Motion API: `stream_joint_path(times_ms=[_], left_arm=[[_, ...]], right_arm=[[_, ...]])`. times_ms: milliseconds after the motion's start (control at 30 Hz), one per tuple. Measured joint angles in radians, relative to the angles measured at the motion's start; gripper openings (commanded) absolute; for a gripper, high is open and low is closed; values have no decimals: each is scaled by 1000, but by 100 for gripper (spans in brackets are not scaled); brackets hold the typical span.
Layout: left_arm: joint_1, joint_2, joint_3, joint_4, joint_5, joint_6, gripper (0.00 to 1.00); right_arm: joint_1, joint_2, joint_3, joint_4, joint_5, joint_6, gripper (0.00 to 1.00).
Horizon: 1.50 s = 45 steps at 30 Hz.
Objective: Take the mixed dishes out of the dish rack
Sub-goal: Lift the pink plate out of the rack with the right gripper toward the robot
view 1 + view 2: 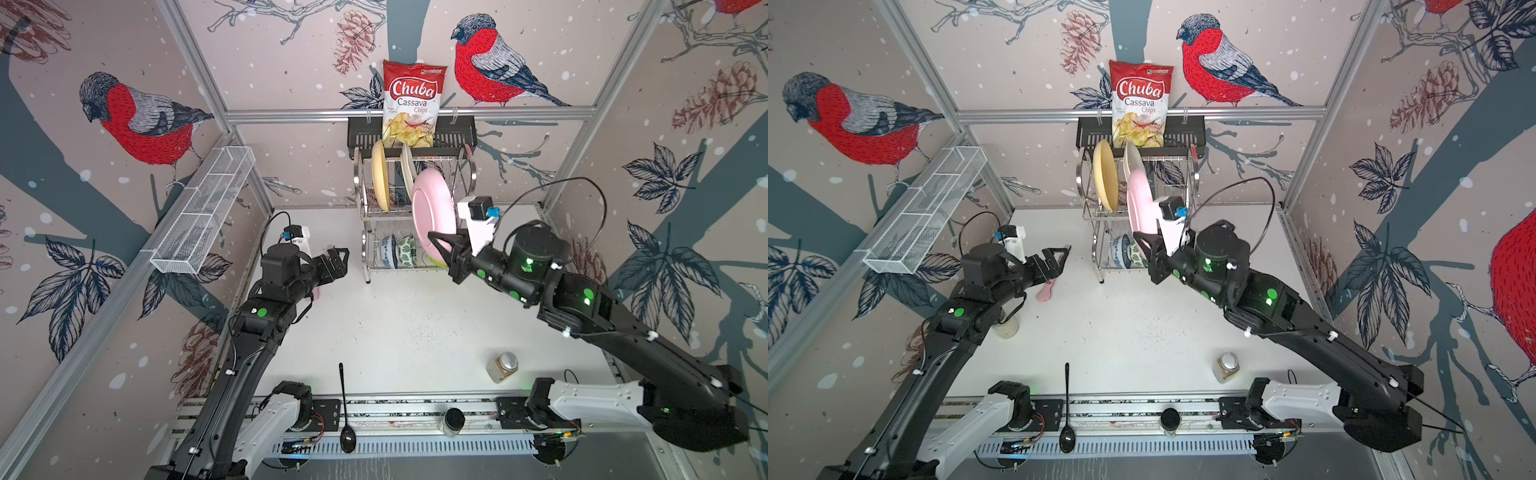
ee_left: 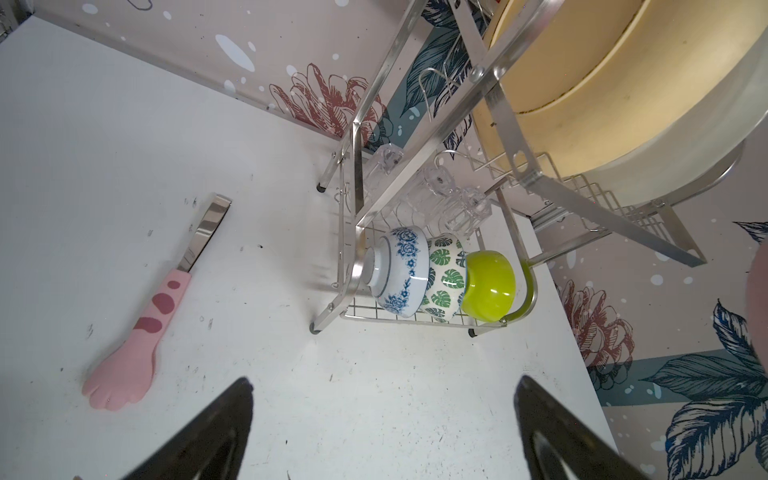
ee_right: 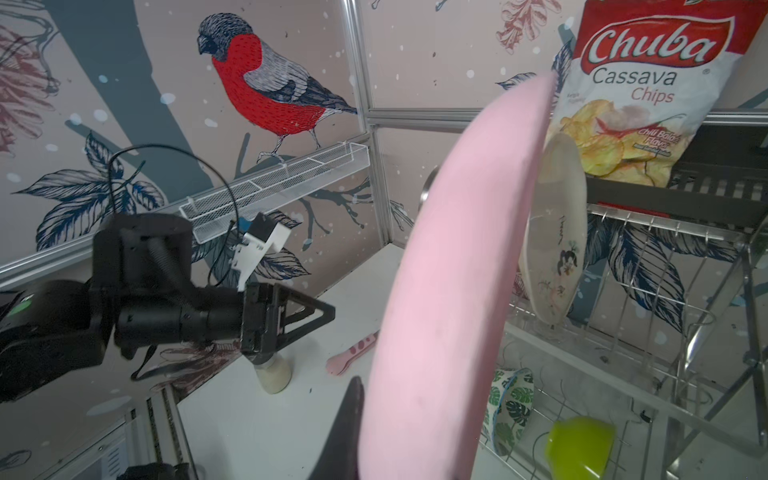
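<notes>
The steel dish rack stands at the back of the table. My right gripper is shut on the pink plate, holding it tilted at the rack's front. One finger shows and the plate hides the other. On the upper tier stand a yellow plate and a cream plate. The lower tier holds a blue-white bowl, a leaf bowl, a lime bowl and clear tumblers. My left gripper hangs open and empty left of the rack.
Pink paw-shaped tongs lie on the table under my left gripper. A spice jar, a black-lidded jar and a black spoon sit near the front. A chips bag stands on the black shelf. A white mesh basket hangs on the left wall.
</notes>
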Motion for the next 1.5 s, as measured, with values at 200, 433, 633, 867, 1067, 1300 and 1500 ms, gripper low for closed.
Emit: stream_joint_path(times_ms=[200, 433, 633, 867, 1067, 1300, 1500], left_arm=[[6, 94, 167, -40, 52, 6, 97], [6, 193, 370, -172, 104, 35, 97], [6, 228, 453, -289, 166, 52, 97], [7, 261, 521, -383, 256, 52, 97], [6, 257, 494, -394, 313, 52, 97], [6, 245, 391, -419, 311, 63, 97], [-15, 234, 315, -414, 310, 68, 96]], right_arm=[[163, -27, -61, -55, 156, -23, 7], [286, 33, -150, -126, 348, -46, 5], [333, 104, -210, -145, 441, -78, 3], [426, 211, -217, -122, 611, -184, 1], [486, 332, -212, -107, 769, -263, 0], [527, 465, -197, -108, 906, -345, 0], [534, 525, -191, -76, 962, -425, 0]])
